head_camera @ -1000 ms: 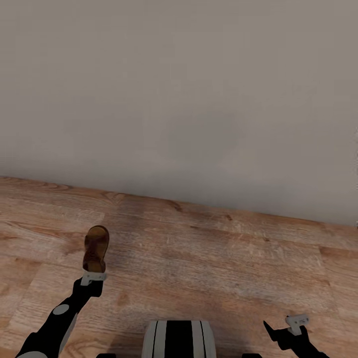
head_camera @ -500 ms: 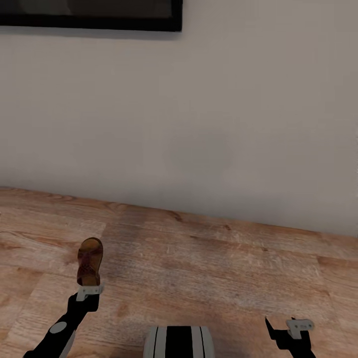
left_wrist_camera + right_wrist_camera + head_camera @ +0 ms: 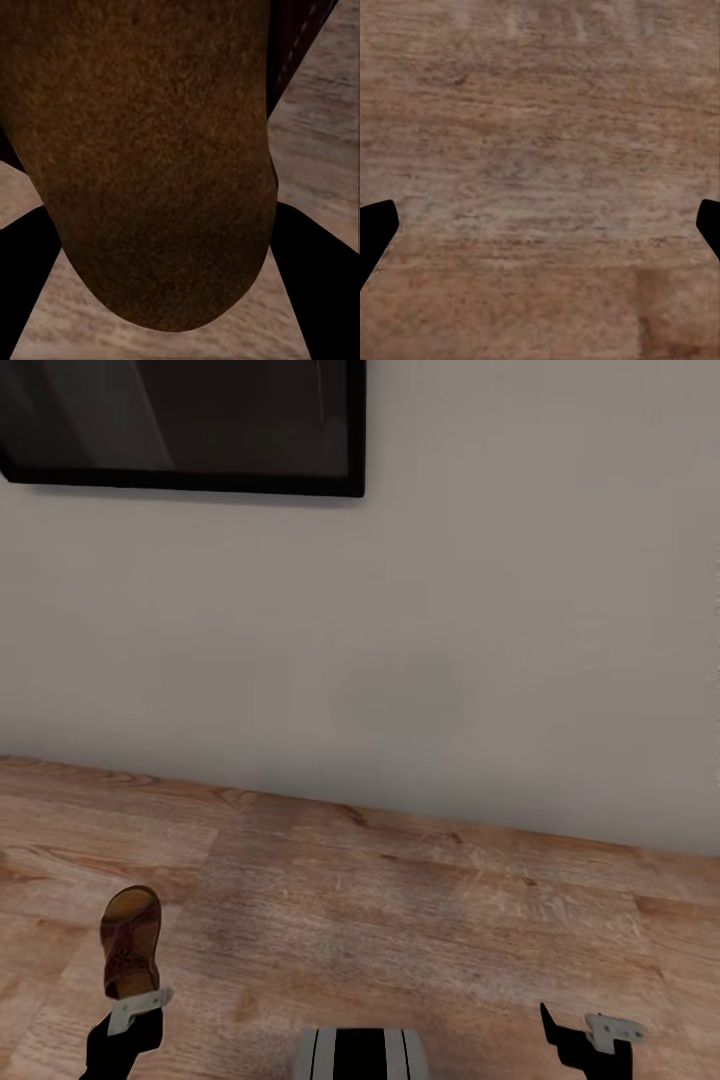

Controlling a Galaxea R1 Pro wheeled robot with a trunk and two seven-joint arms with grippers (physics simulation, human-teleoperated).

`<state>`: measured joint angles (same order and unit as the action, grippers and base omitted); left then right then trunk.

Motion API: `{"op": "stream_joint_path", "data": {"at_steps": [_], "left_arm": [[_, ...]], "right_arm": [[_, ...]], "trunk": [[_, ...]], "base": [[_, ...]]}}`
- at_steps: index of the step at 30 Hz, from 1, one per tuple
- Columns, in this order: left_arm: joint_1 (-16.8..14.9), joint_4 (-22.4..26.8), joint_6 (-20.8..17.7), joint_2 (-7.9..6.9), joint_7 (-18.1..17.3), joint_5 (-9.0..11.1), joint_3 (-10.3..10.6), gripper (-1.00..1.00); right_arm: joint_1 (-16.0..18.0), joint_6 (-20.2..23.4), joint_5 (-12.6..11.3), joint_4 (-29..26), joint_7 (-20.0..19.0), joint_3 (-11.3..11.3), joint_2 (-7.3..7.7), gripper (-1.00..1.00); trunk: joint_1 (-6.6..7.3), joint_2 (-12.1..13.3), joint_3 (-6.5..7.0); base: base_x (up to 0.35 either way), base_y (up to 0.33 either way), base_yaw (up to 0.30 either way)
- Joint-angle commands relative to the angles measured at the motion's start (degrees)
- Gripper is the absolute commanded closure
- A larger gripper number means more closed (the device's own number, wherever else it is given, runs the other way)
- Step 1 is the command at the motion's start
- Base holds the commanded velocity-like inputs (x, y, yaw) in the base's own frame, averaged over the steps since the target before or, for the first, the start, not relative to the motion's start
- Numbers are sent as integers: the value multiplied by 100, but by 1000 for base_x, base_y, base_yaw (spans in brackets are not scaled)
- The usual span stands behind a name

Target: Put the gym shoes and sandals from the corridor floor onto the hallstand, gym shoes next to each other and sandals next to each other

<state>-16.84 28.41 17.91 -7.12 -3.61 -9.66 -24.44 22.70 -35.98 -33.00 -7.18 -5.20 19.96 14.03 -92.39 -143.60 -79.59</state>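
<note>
A brown sandal (image 3: 130,956) hangs above the corridor floor (image 3: 420,920) at the lower left of the head view, with my left gripper (image 3: 128,1005) shut on its heel end. The left wrist view looks straight onto the sandal's (image 3: 150,150) brown sole from very close, with the dark fingers (image 3: 315,277) at either side. My right gripper (image 3: 590,1040) sits at the lower right edge, above bare planks. In the right wrist view its fingertips (image 3: 375,232) stand far apart at the frame's sides, open, with floor (image 3: 540,180) between them.
An off-white wall (image 3: 450,610) rises straight ahead, meeting the floor along a slanted line. A black-framed picture (image 3: 180,430) hangs at the upper left. My own base (image 3: 362,1055) shows at the bottom middle.
The head view has tilted upward, bringing the picture frame into sight. The held sandal and left gripper have shifted lower and further left in the view.
</note>
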Motion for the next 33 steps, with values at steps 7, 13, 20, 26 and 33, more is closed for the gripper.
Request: {"op": "stream_joint_path", "data": {"at_steps": [7,13,20,26,33], "left_arm": [[13,-59,28,1,-43,-53,-74,100],[14,-167,52,8,-44,-54,-70,100],[14,-253,71,9,-44,-54,-70,100],[14,-264,72,14,-44,-48,-70,100],[14,-265,72,13,-44,-45,-70,100]], "right_arm": [[-2,-17,-69,14,-57,8,-203,-100],[-2,-23,-76,61,-51,8,-215,-100],[-2,-18,-76,149,-59,16,-226,-100],[-2,-15,-75,155,-60,17,-228,-100],[-2,-15,-59,155,-64,17,-234,-100]], "trunk": [[19,8,215],[34,16,401],[52,26,619],[68,34,805],[190,252,999]], "base": [[0,0,0],[0,0,0],[0,0,0],[0,0,0],[0,0,0]]}}
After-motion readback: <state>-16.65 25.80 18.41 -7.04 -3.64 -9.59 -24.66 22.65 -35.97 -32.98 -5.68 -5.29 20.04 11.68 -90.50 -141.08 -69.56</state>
